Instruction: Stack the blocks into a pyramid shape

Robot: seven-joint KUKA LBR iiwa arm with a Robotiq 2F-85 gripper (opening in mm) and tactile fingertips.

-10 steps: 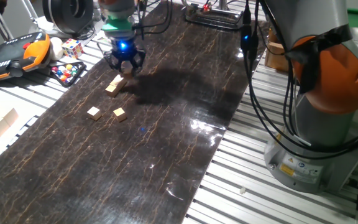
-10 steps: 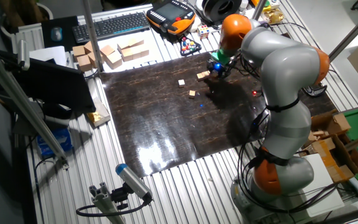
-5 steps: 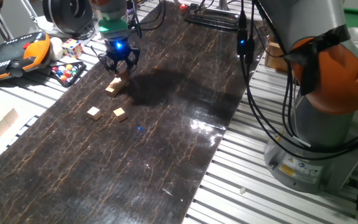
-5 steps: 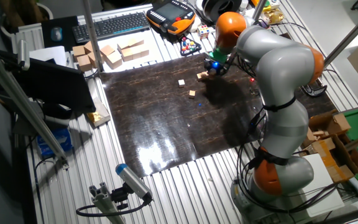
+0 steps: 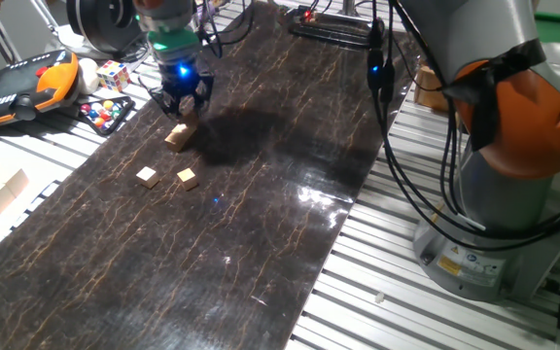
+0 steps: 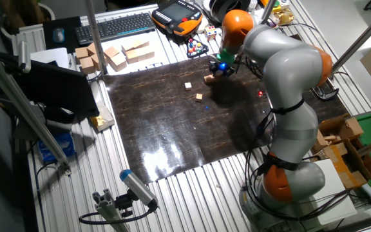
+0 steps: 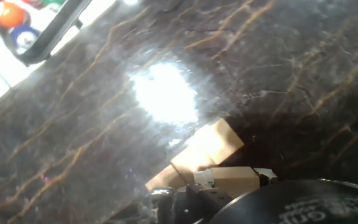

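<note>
My claw (image 5: 185,104), clamped on one small light-tan wooden cube (image 7: 234,180), hangs near the tabletop's far edge above the started row (image 5: 177,134), which a careless release could scatter.

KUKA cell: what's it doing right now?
The arm is building the block pyramid on the dark mat. The gripper hangs just above the started stack near the mat's far left edge; the hand view shows a tan cube between its fingers. Two loose cubes lie apart nearer the camera, not yet stacked.
</note>
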